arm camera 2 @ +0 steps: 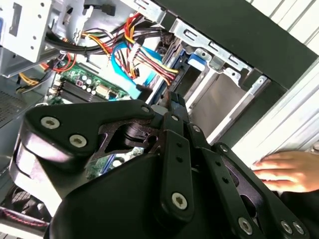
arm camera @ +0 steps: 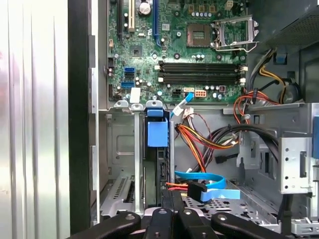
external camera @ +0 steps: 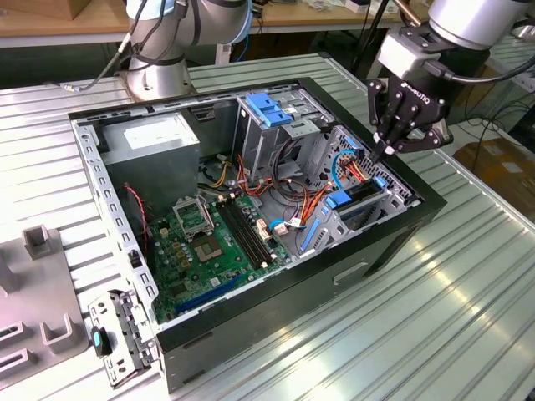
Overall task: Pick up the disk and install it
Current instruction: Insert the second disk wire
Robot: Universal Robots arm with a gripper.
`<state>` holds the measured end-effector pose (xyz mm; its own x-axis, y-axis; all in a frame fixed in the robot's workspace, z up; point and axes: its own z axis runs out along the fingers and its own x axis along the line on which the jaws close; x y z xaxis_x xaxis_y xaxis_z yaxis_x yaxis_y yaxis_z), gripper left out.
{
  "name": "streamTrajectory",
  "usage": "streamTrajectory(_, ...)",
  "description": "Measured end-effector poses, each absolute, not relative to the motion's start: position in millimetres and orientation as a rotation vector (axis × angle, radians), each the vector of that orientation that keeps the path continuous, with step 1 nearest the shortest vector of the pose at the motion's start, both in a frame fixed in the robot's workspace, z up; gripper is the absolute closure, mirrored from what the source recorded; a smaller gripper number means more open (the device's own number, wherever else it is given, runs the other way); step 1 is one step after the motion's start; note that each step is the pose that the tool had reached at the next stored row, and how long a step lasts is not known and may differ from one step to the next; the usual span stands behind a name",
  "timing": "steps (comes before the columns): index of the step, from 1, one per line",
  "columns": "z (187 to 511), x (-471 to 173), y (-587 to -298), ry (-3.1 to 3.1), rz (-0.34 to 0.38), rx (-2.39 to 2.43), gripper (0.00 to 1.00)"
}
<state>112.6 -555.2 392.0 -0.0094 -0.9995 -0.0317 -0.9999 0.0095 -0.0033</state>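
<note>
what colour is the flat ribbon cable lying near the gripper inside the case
Light blue; the ribbon cable shows best in the first wrist view, just above the gripper.

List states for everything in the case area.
Case: open, side panel off.
Disk: standing on edge in the drive bay.
Tool: shut, tips just above the drive bay.
Socket cover: flipped open.
Memory slots: empty.
Hand: resting flat beside the case.
</note>
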Motion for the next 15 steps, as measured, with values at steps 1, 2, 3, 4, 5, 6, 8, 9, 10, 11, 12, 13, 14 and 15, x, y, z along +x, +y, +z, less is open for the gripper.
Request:
streamTrajectory(1,393,112,-555,2.214,0.032,-2.193,0.89)
streamTrajectory(2,395,111,-555,2.214,0.033,-2.193,0.89)
streamTrajectory(3,395,111,-554,2.213,0.033,-2.192,0.89)
streamTrajectory(4,396,111,-552,2.213,0.033,-2.193,0.89)
streamTrajectory(5,396,111,-548,2.214,0.034,-2.193,0.89)
streamTrajectory(6,396,111,-545,2.215,0.035,-2.194,0.89)
streamTrajectory(8,396,111,-537,2.22,0.047,-2.198,0.89)
streamTrajectory(9,396,111,-535,2.224,0.054,-2.202,0.89)
streamTrajectory(10,396,111,-534,2.227,0.055,-2.205,0.89)
streamTrajectory(11,396,111,-533,2.231,0.055,-2.209,0.89)
streamTrajectory(12,396,111,-531,2.233,0.055,-2.211,0.89)
streamTrajectory(13,396,112,-530,2.236,0.054,-2.214,0.89)
streamTrajectory(14,396,113,-529,2.239,0.055,-2.217,0.89)
streamTrajectory(15,395,114,-527,2.242,0.057,-2.22,0.83)
